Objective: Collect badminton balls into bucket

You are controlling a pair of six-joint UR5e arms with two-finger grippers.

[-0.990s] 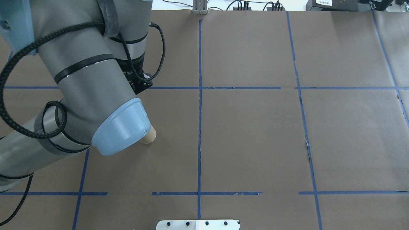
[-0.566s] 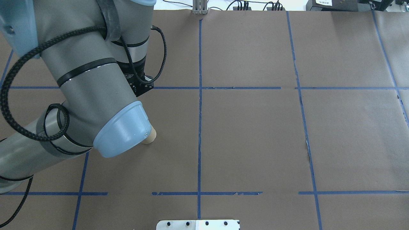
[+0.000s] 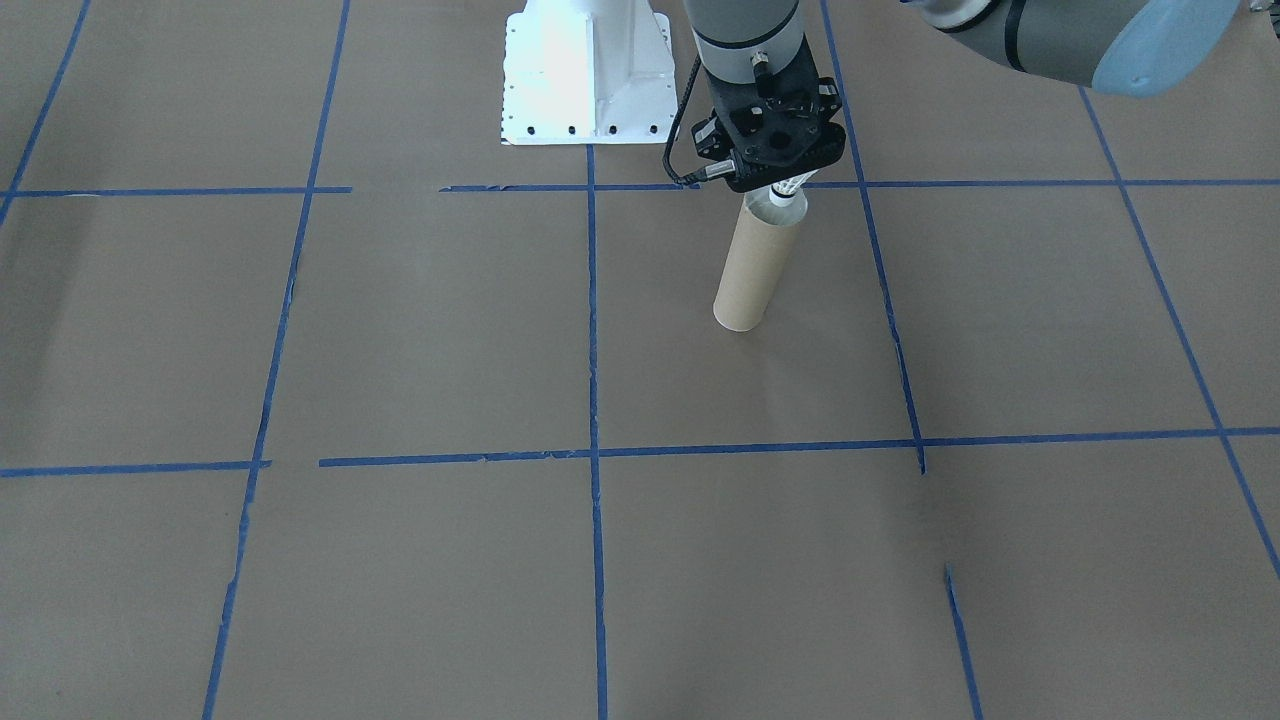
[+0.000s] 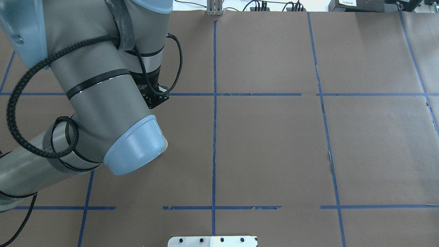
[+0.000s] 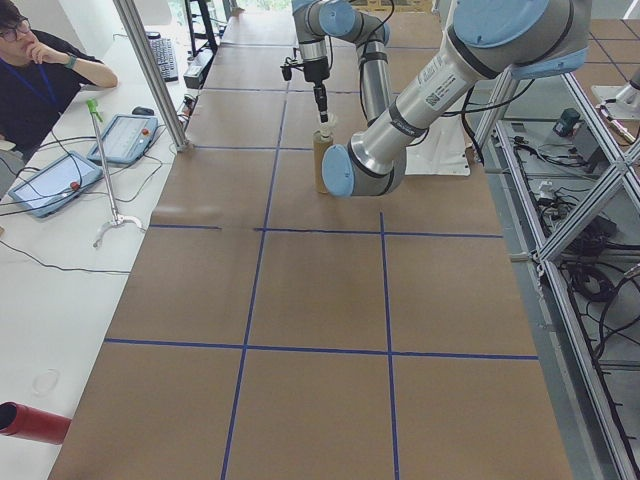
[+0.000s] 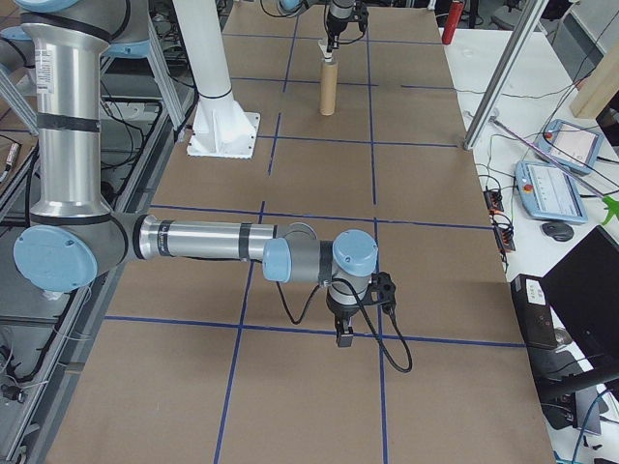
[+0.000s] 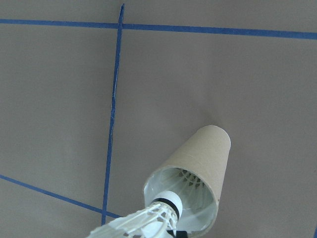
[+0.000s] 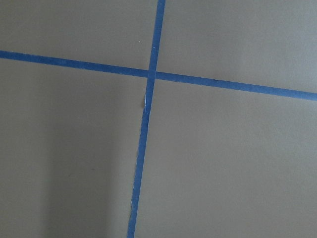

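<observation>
Brown tabletop (image 3: 400,330) carries the upright tube (image 3: 752,268); just above its rim, the left end effector (image 3: 788,186) is clamped on the shuttlecock (image 7: 158,218), cork down.

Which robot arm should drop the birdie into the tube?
The left. Its left gripper hangs right over the tube, with the shuttlecock cork-down at the rim. The right gripper is far down the table, over bare paper.

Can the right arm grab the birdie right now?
Probably not. The right gripper hangs far down the table, while the birdie sits under the left gripper at the tube mouth.
</observation>
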